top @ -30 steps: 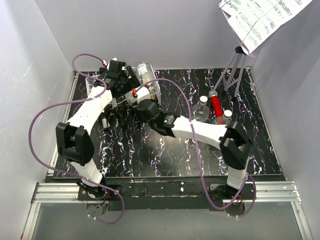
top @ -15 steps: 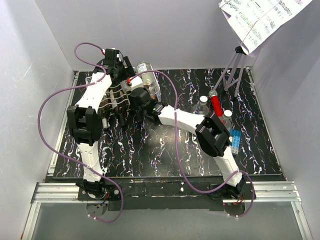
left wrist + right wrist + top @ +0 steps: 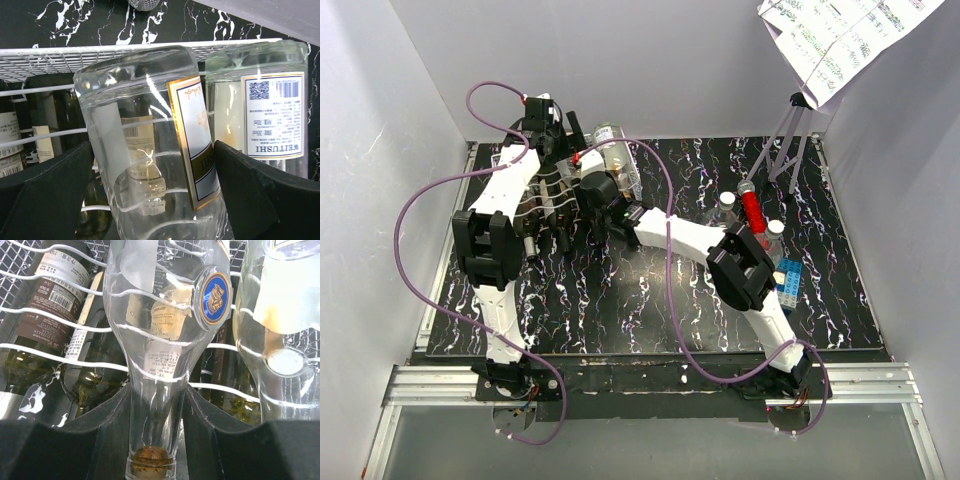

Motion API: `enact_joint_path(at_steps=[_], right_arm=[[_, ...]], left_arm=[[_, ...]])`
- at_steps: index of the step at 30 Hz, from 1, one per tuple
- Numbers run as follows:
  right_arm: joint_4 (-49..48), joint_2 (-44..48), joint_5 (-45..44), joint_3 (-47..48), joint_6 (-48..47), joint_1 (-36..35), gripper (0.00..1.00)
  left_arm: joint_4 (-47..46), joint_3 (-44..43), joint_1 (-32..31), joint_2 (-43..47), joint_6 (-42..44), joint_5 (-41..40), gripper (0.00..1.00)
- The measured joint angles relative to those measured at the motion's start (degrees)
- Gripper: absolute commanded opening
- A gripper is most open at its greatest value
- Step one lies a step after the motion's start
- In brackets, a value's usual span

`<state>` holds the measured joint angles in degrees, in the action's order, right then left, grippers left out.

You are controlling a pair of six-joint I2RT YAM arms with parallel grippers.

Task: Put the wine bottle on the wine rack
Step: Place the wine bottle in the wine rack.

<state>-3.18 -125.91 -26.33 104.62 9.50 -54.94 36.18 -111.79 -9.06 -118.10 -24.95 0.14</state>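
Left end effector spread wider around wine bottle | right end effector pinching it

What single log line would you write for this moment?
stage: placing | clear bottle: lying on wire rack | right gripper: shut on its neck | left gripper: straddling its base, grip unclear

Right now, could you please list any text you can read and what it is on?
"WEITUSHI", upside down: white label on the right-hand clear bottle.
Wine bottle's gold-edged label, dark bottle's label, hanging printed sheets: too blurred or small to read.
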Motion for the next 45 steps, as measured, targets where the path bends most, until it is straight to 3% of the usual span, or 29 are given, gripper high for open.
enact_joint_path(at_steps=[11,19,32,39,45], right_arm=[[-4.83,-0.02,1.01,-3.65,3.78,0.5,0.01],[-10.43,3.98,1.03,-11.69,6.23,0.59,0.01],[-11.82,4.48,3.45,-12.79,13.31,1.6,0.01],[-9.62,5.42,9.75,-12.79,24.65,4.0,0.01],[-6.82,5.86,12.44,-11.98,28.83,4.55,0.01]], left_arm=[[-0.81,-0.07,0.46,-0.72,3.89,1.05,0.98],[0.61,-0.59,2.34,-1.66,4.0,9.79,0.98],[-1.01,0.44,4.31,-1.25,4.83,14.95,0.98],[-0.5,-0.5,13.22,-1.18,5.95,30.01,0.98],[-0.33,4.13,20.24,2.8,5.86,32.94,0.98]])
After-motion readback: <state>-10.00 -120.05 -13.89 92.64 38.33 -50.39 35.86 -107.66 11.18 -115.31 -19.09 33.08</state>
